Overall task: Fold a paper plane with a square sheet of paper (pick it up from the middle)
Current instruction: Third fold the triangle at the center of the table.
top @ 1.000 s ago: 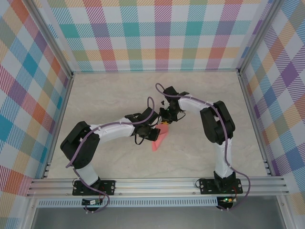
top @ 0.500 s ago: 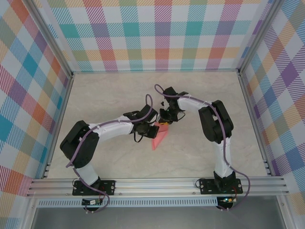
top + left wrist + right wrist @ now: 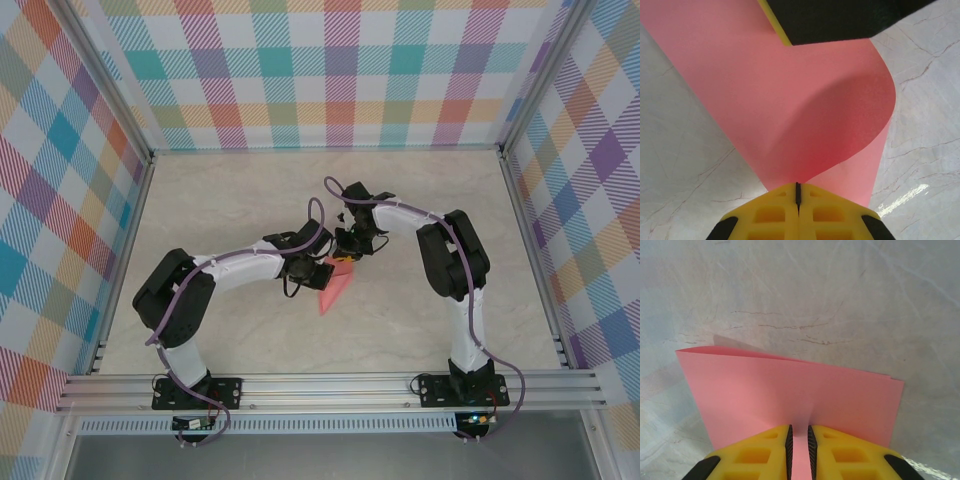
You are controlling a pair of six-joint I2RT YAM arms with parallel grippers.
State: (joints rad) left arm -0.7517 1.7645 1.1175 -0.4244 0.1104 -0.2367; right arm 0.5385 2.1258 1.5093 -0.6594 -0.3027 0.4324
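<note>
1. Square sheet of paper [image 3: 335, 291]: salmon-pink, creased into a pointed triangular shape. Located mid-table, tip toward the near left, far end at the 2 grippers.
2. Left gripper [image 3: 797, 189]: yellow fingers pressed together, clamped on the sheet's edge. The paper [image 3: 790, 100] bows into a curl beyond them.
3. Right gripper [image 3: 799, 434]: fingers nearly together, pressing on the paper from above, a thin strip of it visible in the narrow gap. 2 layers visible at the sheet's right edge.
4. Table [image 3: 220, 200]: marbled beige.
</note>
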